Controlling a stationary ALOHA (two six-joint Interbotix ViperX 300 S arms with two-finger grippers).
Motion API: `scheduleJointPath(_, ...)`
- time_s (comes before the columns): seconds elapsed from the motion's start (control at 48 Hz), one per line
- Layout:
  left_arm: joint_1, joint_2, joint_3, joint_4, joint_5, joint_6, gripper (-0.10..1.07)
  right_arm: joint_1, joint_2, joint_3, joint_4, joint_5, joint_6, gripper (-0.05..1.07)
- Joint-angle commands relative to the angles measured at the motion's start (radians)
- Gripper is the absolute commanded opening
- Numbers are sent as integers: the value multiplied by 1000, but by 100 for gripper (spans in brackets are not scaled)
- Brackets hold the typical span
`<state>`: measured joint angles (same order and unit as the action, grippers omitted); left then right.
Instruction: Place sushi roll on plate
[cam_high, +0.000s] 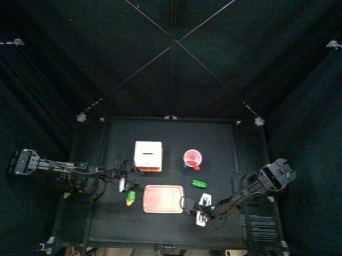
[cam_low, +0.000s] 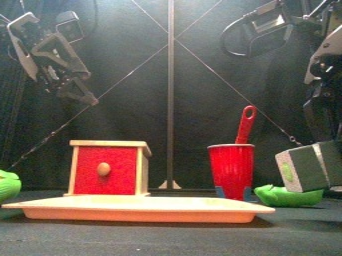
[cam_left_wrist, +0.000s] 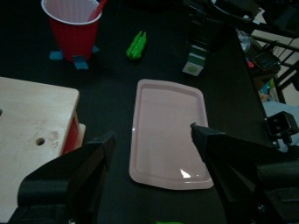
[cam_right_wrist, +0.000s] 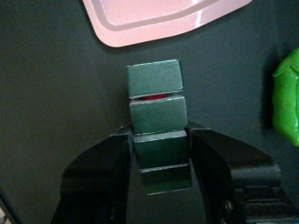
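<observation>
Risk first: slipping of the sushi roll (cam_right_wrist: 156, 96) out of the right gripper (cam_right_wrist: 158, 140) on the way across, likely because of a grip only on one end, with most of the stacked length sticking out past the jaw tips. Judged a weak hold, given the tilt seen in the front view (cam_low: 310, 165). Second risk: a snag on the raised rim of the plate (cam_high: 163, 199) if carried too low, or a drop short of it onto the table (cam_high: 227, 140). Also worth minding: the green piece (cam_right_wrist: 288, 96) lying close beside the roll, easy to nudge. Right claw narrowed to the roll's width, clenched on both of its sides, apparently lifted clear of the table. Located at about 4 o'clock from the plate in the top view, just off its near corner, not yet over it. Left gripper (cam_left_wrist: 152, 138) spread wide, holding nothing, hanging above the plate's 9 o'clock side. Red cup (cam_high: 194, 158) at 1 o'clock and wooden box (cam_high: 147, 153) at 11 o'clock from the plate, both apart from the path.
</observation>
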<state>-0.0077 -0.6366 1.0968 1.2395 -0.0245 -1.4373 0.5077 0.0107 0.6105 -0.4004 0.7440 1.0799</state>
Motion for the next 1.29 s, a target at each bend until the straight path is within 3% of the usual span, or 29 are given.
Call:
scheduleJointPath(0.0,3,-9,-8,-2,-2,2,100,-12,-37,-32,-5,0,0,61)
scheduleJointPath(0.542,5,-17,2,-2,-2,2,100,-155,-11,-156,-15,-35,28,61)
scheduleJointPath(0.792,5,-17,3,-29,-2,2,100,-202,38,-236,15,-60,133,61)
scheduleJointPath(1.062,9,-17,5,-55,-2,3,100,-230,84,-282,-32,-80,449,61)
scheduleJointPath(1.271,9,-28,6,-52,-2,9,100,-229,133,-325,-202,-49,870,61)
